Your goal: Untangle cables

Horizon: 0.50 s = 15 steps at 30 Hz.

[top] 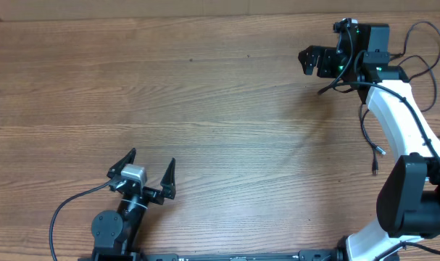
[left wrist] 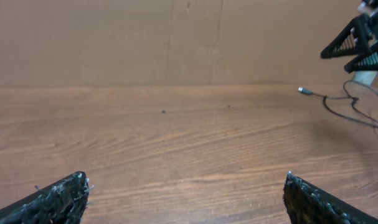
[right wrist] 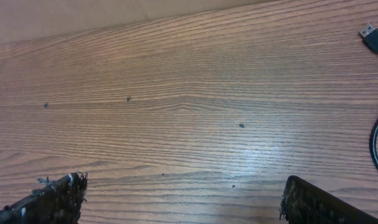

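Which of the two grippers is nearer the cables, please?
The right gripper: the cables lie just beside it, while the left gripper sits well away across the table.

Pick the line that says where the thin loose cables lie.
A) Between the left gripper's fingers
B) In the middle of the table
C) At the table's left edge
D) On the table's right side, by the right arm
D: the cables trail on the wood beside the right arm, and the left gripper stands open with nothing in it.
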Each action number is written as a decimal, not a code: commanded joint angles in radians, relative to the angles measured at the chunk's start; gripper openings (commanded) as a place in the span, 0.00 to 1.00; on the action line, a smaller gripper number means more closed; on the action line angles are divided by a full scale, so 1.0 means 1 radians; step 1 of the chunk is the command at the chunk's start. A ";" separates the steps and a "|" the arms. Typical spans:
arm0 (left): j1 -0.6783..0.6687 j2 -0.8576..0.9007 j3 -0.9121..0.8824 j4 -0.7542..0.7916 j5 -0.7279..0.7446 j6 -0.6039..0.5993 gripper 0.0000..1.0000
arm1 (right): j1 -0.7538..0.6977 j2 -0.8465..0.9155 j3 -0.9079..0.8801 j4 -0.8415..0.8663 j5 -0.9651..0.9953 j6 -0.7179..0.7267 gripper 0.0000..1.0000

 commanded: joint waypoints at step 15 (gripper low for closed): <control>0.040 -0.019 -0.004 -0.002 0.000 -0.006 1.00 | 0.002 -0.003 0.023 0.005 -0.002 0.002 1.00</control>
